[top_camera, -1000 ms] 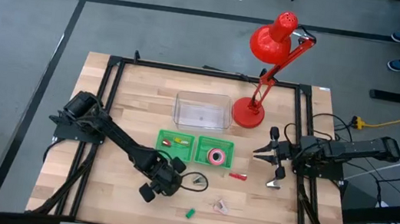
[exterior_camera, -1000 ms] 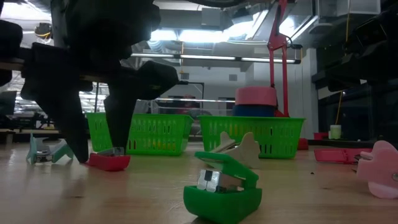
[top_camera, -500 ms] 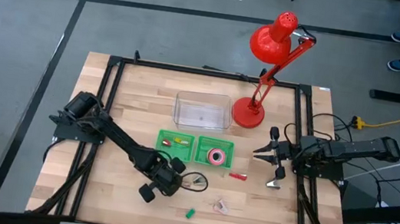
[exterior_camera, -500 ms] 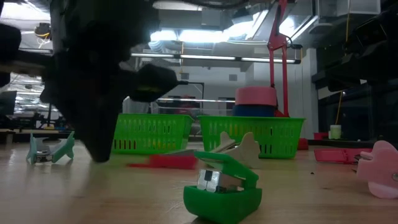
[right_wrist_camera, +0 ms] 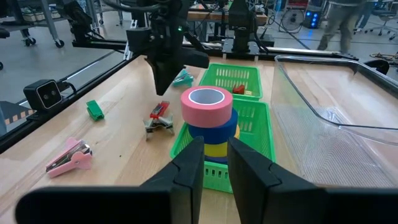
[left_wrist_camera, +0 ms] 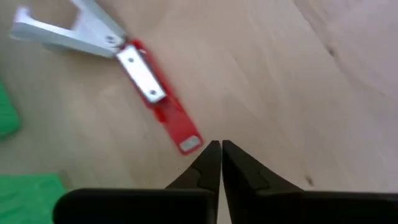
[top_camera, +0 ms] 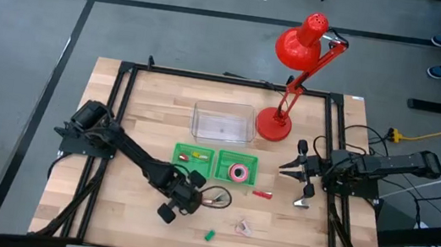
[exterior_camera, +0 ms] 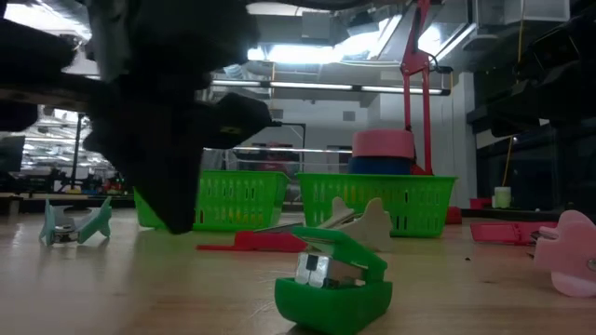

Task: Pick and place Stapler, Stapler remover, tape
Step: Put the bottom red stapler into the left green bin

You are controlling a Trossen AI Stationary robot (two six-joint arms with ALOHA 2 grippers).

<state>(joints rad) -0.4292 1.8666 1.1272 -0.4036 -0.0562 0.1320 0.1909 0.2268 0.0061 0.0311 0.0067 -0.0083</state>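
Contact with the red stapler is lost: it now lies free on the worktop just beyond the left gripper (left_wrist_camera: pixel 220 157), whose jaws are pressed together (holding nothing). Tape (right_wrist_camera: pixel 210 124) is stacked in the right green basket (top_camera: pixel 236 170); the pick probably needs repeating.

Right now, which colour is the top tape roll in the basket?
Pink; the top tape roll shows best in the right wrist view.
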